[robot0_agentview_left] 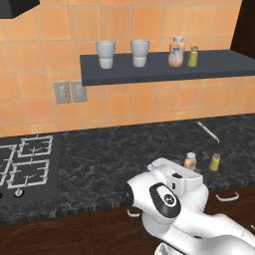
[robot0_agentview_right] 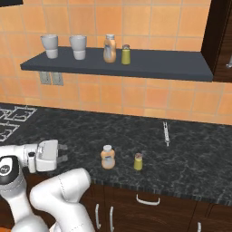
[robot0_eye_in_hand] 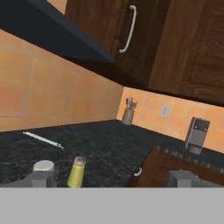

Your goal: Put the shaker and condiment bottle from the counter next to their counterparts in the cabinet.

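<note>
**Shaker and bottle on the counter, gripper released**

The shaker (robot0_agentview_right: pixel 138 161) stands upright near the counter's (robot0_agentview_right: pixel 190 154) front edge, a small yellow-green cylinder with a greyish top. Just left of it, apart, stands the bottle (robot0_agentview_right: pixel 108 157), orange with a pale cap, also upright. Farther back on the black, grey-marbled worktop lies a thin metal utensil (robot0_agentview_right: pixel 166 132).

Above, the flat slate-grey shelf (robot0_agentview_right: pixel 158 65) against orange tiles carries two pale cups (robot0_agentview_right: pixel 50 45), upright at its left end; what they hold cannot be told. Right of them stand a fat, rounded pale-orange bottle with a silver cap (robot0_agentview_right: pixel 109 48) and a second yellow-green shaker (robot0_agentview_right: pixel 125 54), close together.

The gripper (robot0_agentview_right: pixel 62 152) hangs left of the bottle, near the counter's front edge, its jaws spread wide with nothing between them. In the hand view the shaker sits low between the fingertips (robot0_eye_in_hand: pixel 43 177). A stove (robot0_agentview_left: pixel 27 162) with white grates lies at the far left. Dark wood drawers with white handles (robot0_agentview_right: pixel 147 200) run below the worktop.
</note>
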{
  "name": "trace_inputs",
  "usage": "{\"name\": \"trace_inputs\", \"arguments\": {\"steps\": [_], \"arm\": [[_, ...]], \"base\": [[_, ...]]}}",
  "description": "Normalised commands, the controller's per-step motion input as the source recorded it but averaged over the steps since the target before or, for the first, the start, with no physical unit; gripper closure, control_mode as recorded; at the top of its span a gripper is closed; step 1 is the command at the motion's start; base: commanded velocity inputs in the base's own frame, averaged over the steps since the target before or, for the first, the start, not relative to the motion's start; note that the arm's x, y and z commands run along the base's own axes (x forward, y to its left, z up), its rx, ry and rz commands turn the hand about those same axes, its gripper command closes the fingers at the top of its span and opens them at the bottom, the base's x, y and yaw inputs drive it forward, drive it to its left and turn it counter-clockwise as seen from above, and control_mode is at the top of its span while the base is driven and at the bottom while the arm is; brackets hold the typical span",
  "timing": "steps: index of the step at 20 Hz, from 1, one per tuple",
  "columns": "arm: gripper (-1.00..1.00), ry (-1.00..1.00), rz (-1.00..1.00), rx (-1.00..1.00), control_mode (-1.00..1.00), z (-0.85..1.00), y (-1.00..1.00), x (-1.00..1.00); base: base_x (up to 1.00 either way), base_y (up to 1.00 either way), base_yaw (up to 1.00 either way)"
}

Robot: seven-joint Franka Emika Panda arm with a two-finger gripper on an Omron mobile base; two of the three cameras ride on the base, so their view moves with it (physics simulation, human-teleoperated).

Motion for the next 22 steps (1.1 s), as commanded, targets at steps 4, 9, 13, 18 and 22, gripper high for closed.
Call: {"name": "trace_inputs", "arguments": {"steps": [4,9,13,18,22], "arm": [[-1.00,0.01,0.12,-0.02,-1.00,0.00,-0.75,0.01],[-1.00,0.00,0.17,0.00,-1.00,-0.01,-0.85,0.00],[-1.00,0.00,0.04,-0.10,-1.00,-0.36,-0.04,0.00],[-1.00,0.00,0.05,-0.25,-1.00,-0.61,-0.06,0.00],[-1.00,-0.02,0.00,-0.02,-1.00,-0.07,-0.02,-0.03]], "base": [[0.00,0.00,0.00],[0.00,0.00,0.00],[0.00,0.00,0.00],[0.00,0.00,0.00],[0.00,0.00,0.00]]}}
